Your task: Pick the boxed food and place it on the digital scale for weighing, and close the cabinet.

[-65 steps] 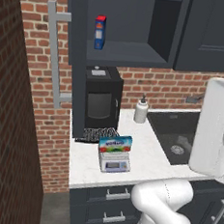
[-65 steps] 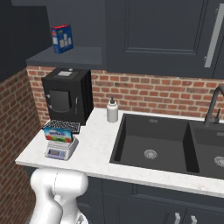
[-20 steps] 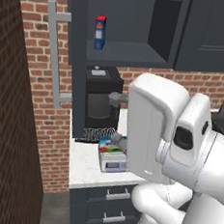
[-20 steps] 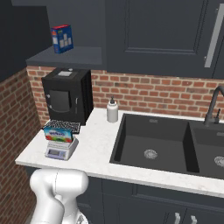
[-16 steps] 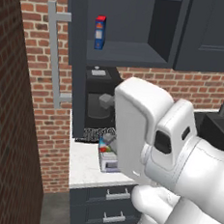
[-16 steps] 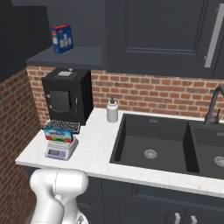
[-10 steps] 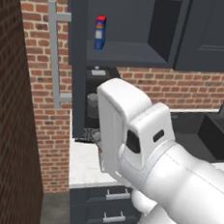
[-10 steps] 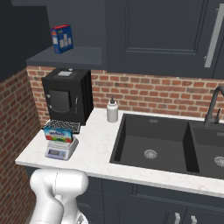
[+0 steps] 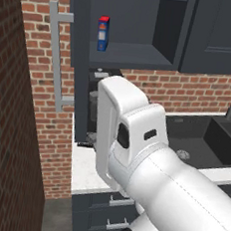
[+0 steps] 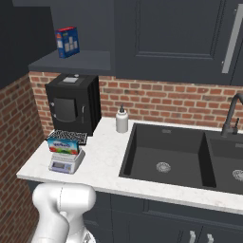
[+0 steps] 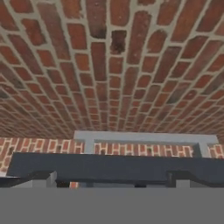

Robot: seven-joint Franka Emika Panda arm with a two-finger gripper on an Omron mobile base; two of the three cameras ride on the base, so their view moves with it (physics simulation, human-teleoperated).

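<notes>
The light-blue boxed food (image 10: 63, 144) stands upright on the silver digital scale (image 10: 65, 163) at the counter's left end, in front of the coffee machine. The wall cabinet stands open: its door (image 9: 83, 59) juts out edge-on with the long grey bar handle (image 9: 55, 56) on its left face. In the hand view the dark door edge (image 11: 113, 166) and the handle (image 11: 144, 138) lie just ahead of my gripper (image 11: 111, 181), whose fingertips (image 11: 43, 178) sit far apart with nothing between them. My white arm (image 9: 146, 175) hides the scale in the left base view.
A tall red-and-blue box (image 9: 102, 33) stands on the open cabinet shelf (image 10: 71, 61). The black coffee machine (image 10: 73, 110), a white soap bottle (image 10: 122, 119), the dark sink (image 10: 166, 156) and the faucet (image 10: 230, 116) line the counter. A brick wall (image 11: 109, 65) rises close on the left.
My arm has swung from right to left across the left base view and now covers the scale and box there. The box stays on the scale.
</notes>
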